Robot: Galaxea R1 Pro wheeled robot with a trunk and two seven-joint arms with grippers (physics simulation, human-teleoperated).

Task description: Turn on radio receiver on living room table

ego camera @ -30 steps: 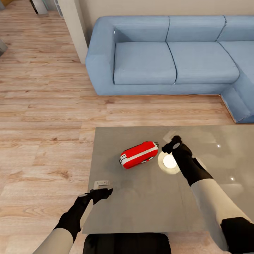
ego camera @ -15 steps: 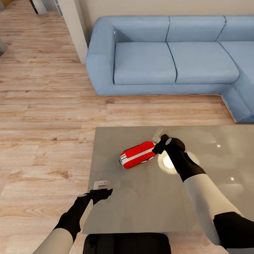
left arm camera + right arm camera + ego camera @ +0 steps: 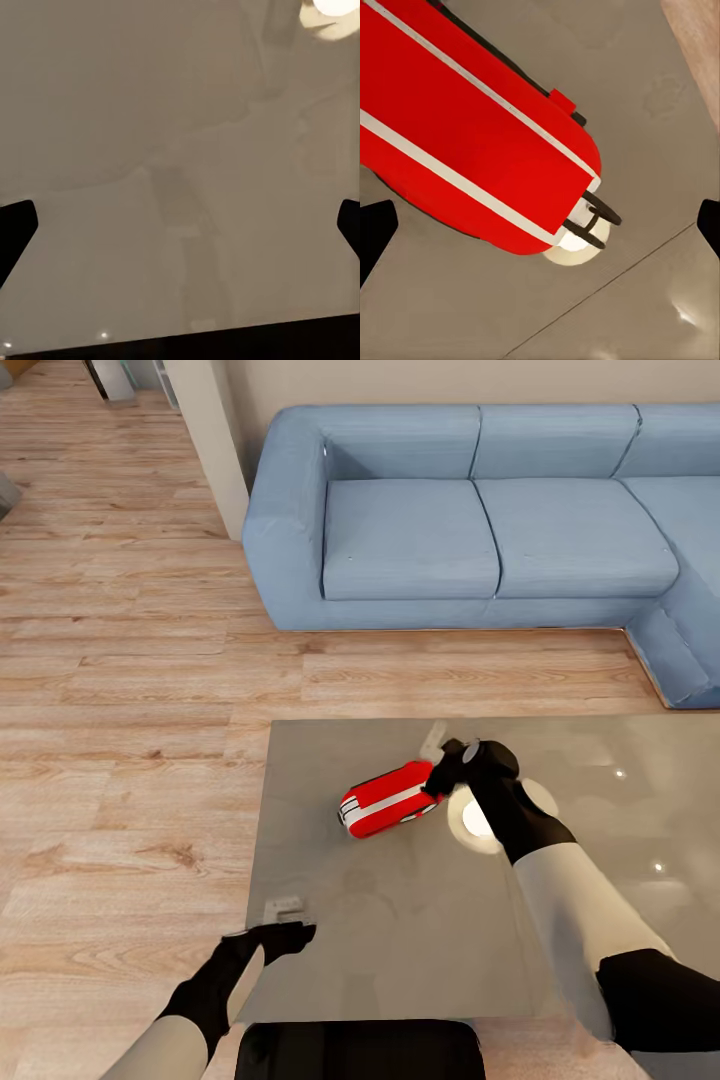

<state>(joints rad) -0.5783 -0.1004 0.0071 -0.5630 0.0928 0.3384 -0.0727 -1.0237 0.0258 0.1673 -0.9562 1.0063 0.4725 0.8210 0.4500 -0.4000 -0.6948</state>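
Right gripper at the radio on the table

The left gripper (image 3: pixel 285 920) hangs spread over the table's (image 3: pixel 400 940) near left edge. The red radio (image 3: pixel 390 799) lies mid-table. The right gripper (image 3: pixel 437 758), spread wide, is at its right end, maybe touching. A glowing disc (image 3: pixel 478 818) sits just right.

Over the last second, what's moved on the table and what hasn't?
The right gripper swung from above the glowing white disc toward the robot's left, to the right end of the radio receiver, its fingers wide apart in the right wrist view, gripping nothing. The left gripper sank slightly nearer the robot at the table edge. The radio shifted a little, if at all; disc and sofa stayed put.
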